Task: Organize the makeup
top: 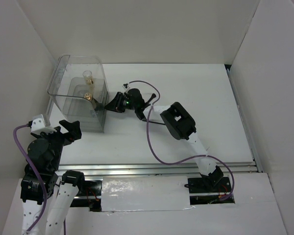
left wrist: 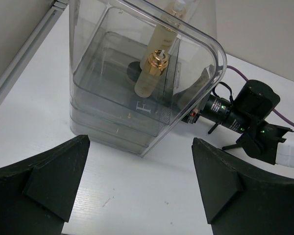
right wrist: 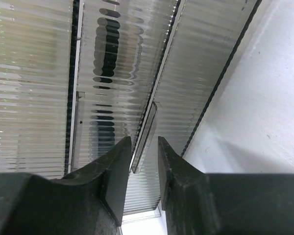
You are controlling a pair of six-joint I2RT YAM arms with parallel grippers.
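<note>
**Desk:** Item one. Which step is in hand?

**Operator:** Stowing. The two bottles I can see stand inside the box [top: 63,73], which sits at 10 o'clock on the worktop [top: 196,88]. I judge the job part done. I cannot pick out the compacts or brushes with any certainty.

**Desk:** Fingers?

**Operator:** Left fingers [left wrist: 139,144]: spread wide, holding nothing, hovering at the box's 7 o'clock in the top view. Right fingers [right wrist: 144,144]: almost together with only a slim gap, pressed up to the box's 3 o'clock wall. A thin clear edge runs into that gap. Whether I have it pinched, I cannot tell.

**Desk:** Contents?

**Operator:** Tall bottle [top: 87,76]: slender, clear, pale yellow, upright at the far end. Gold-capped bottle [left wrist: 156,62]: shorter, with a shiny metallic cap, upright just nearer.

**Desk:** The box itself?

**Operator:** Hard clear plastic, rounded corners, open top, stepped tiers low down. The wall before my right wrist is finely ribbed and blurs whatever lies behind it.

**Desk:** Next move?

**Operator:** My guess is that if that edge is a drawer pull, it wants a straight, gentle draw toward 3 o'clock. I would keep the left ready to steady the box, which looks light enough to slide and upset the bottles.
</note>
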